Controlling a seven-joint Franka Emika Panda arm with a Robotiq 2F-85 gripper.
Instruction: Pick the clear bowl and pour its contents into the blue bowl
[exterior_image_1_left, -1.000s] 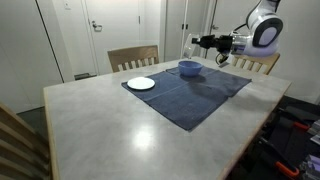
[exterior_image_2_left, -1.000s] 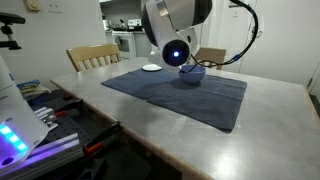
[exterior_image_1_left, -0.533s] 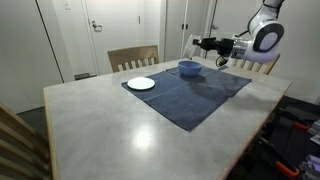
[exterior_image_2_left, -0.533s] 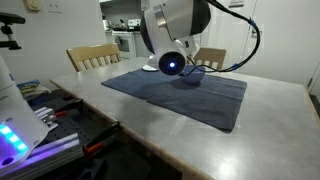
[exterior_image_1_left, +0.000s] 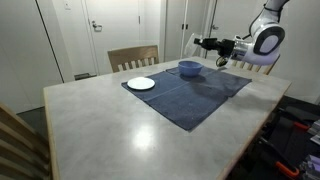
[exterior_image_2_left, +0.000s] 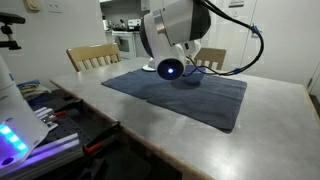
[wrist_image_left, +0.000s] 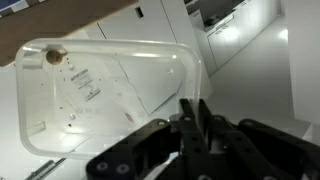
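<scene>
Clear bowl (wrist_image_left: 110, 95) | pincer (wrist_image_left: 192, 108) clamped on its rim | grey table (exterior_image_1_left: 120, 130) | white doors (exterior_image_1_left: 100, 30)

In an exterior view the arm's wrist (exterior_image_2_left: 175, 35) hides the jaws and part of the blue bowl (exterior_image_2_left: 196, 76) behind them. The clear bowl (wrist_image_left: 100, 95) loses its near rim under the jaws.

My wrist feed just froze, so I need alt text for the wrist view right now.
The clear bowl fills the left and middle of the frame, gripped at its rim by the claw, which comes in from the bottom edge. A small brown piece sits in the bowl's upper left corner, and pale cabinets show behind.
</scene>
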